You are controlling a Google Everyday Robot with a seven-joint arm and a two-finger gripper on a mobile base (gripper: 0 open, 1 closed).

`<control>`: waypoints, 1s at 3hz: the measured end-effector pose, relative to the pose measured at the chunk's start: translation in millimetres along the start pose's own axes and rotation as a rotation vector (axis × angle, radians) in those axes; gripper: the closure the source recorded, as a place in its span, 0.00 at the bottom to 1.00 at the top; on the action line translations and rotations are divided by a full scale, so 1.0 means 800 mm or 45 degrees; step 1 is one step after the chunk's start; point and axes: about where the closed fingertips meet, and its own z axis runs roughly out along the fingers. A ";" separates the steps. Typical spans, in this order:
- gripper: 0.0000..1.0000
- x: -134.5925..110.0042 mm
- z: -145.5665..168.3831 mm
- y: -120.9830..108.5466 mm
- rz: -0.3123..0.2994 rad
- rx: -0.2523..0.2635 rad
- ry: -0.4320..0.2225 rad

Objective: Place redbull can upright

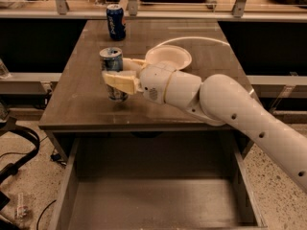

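Gripper [115,70] around redbull can [111,59] over table [76,104] — bowl [169,56] just beside, blue can [115,22] beyond
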 end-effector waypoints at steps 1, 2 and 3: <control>1.00 0.007 0.003 0.007 -0.007 0.000 0.000; 1.00 0.023 0.002 0.015 0.021 0.029 -0.003; 1.00 0.033 0.002 0.020 0.036 0.047 0.002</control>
